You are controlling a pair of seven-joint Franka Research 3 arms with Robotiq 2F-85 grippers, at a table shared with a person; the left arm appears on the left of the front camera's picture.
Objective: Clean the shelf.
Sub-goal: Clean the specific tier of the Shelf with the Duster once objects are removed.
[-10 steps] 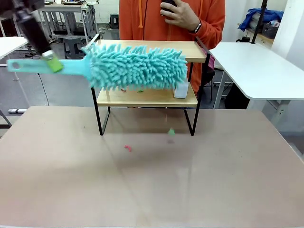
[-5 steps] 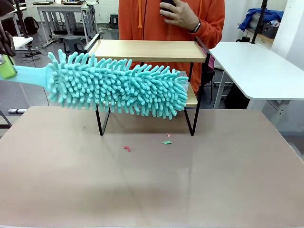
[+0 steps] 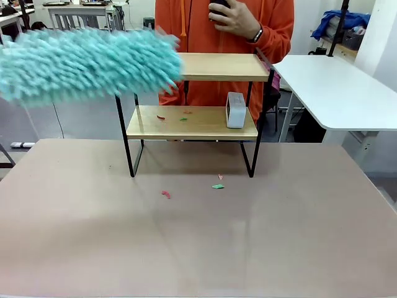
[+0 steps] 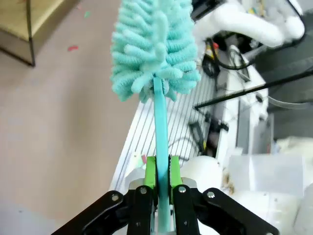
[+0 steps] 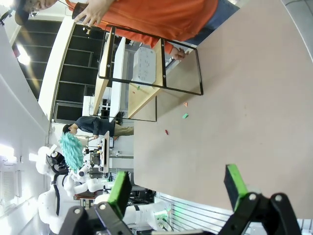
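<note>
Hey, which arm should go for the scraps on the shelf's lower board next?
Left. The left tool is shut on the duster by its handle, raised at the left end of the shelf, where scraps lie on the lower board. The right tool is open and holds nothing.

There was one shelf (image 3: 217, 66) with two wooden boards, one turquoise duster (image 3: 87, 62) and one small pale box (image 3: 235, 110). Three scraps lay on the lower board, a red bit (image 3: 160, 117), a green bit (image 3: 183, 118) and an orange bit (image 3: 187, 112), and three more on the table (image 3: 298, 236): a red scrap (image 3: 166, 194), a green scrap (image 3: 218, 186) and a pink scrap (image 3: 220, 177). Two grippers showed, the left gripper (image 4: 163, 169) and the right gripper (image 5: 177, 185), along with one person (image 3: 180, 18) at the far side, one hand (image 3: 234, 18) raised.
</note>
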